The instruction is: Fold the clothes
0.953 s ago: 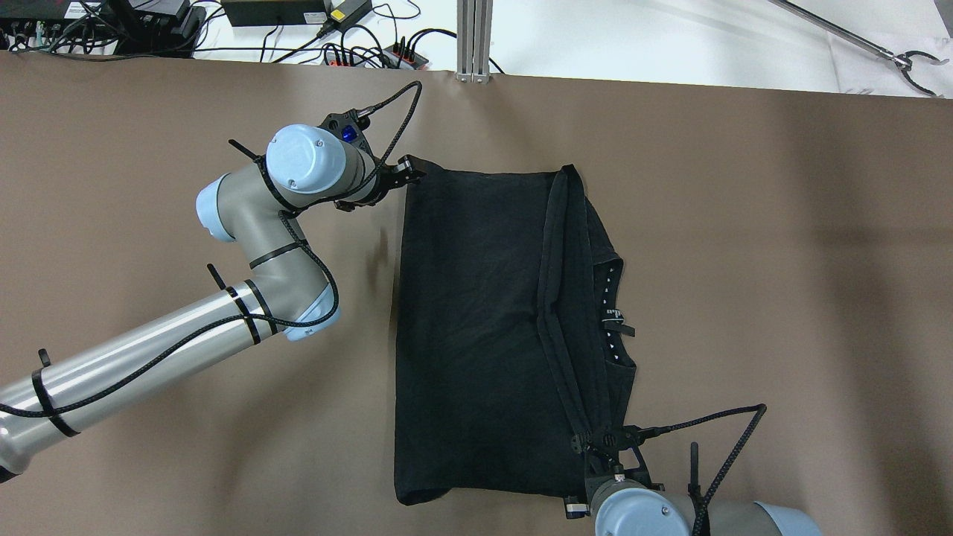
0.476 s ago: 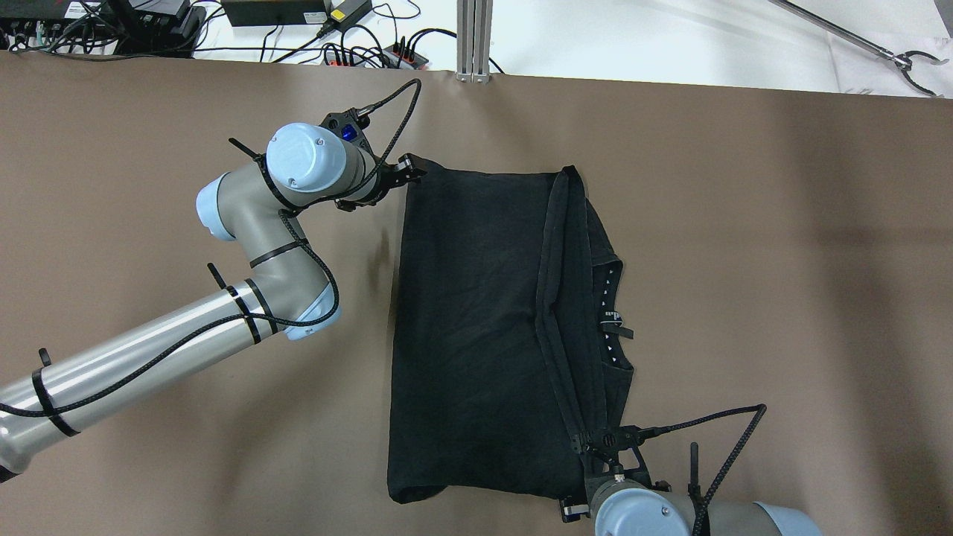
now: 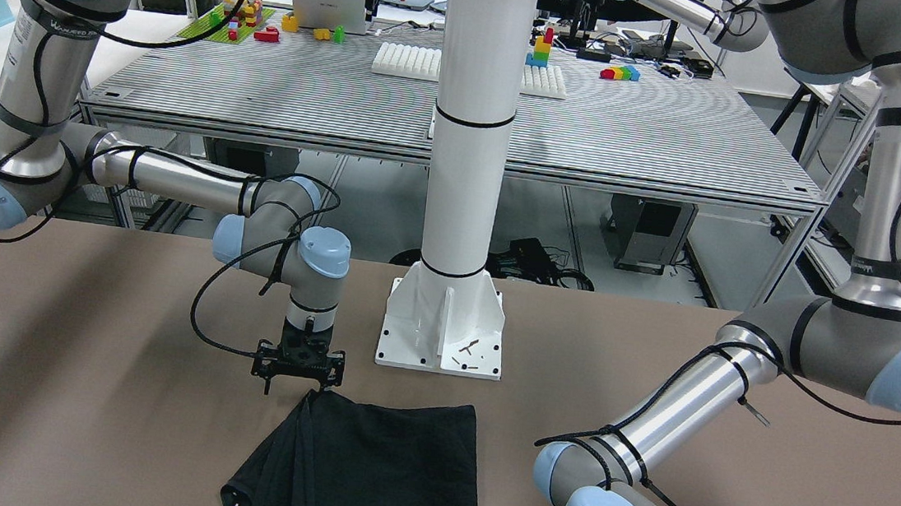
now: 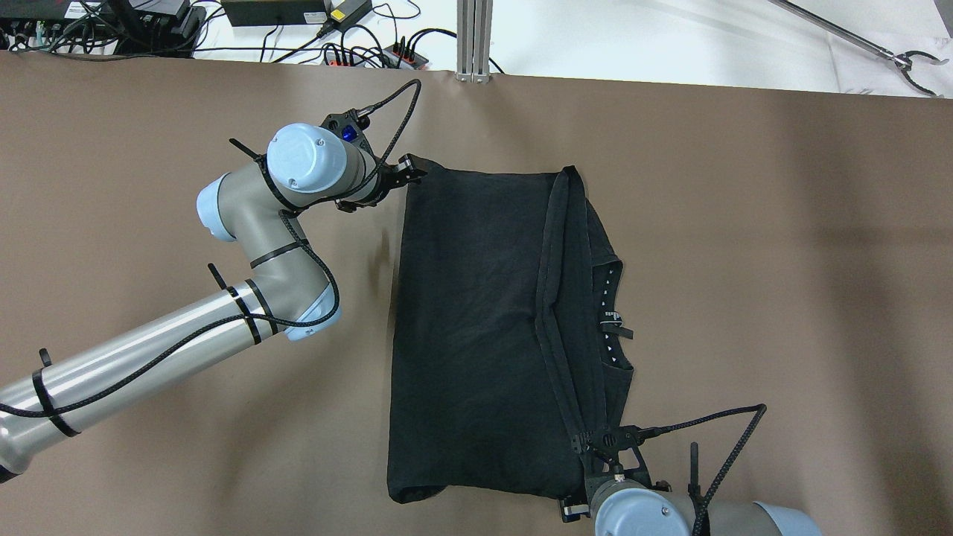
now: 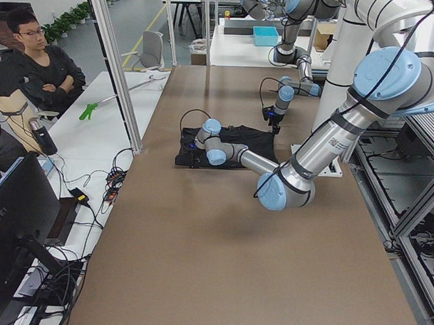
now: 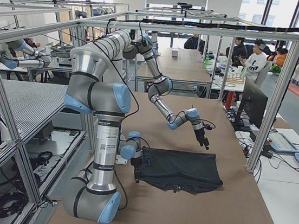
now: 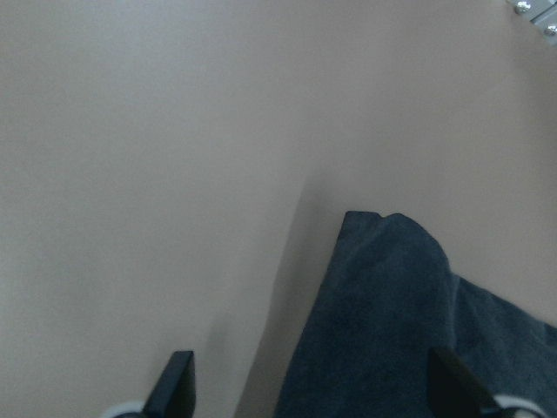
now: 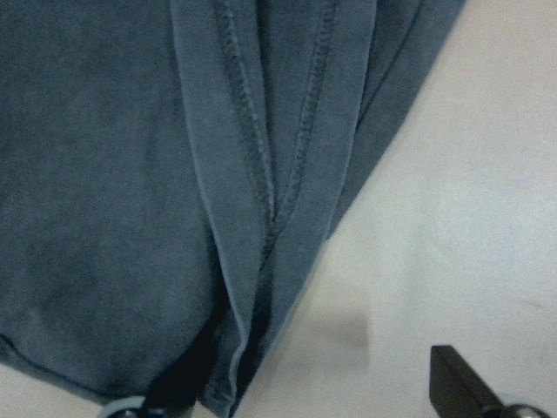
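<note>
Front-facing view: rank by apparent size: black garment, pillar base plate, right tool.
1. black garment: largest, even though the bottom edge of the view cuts it off.
2. base plate of the white pillar: clearly smaller.
3. right tool: smallest.
The garment lies nearest the camera, which adds to its apparent size.

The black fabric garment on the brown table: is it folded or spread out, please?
Folded. The black fabric garment lies doubled: two hemmed edges run across it, the neck label exposed beyond them.
</note>
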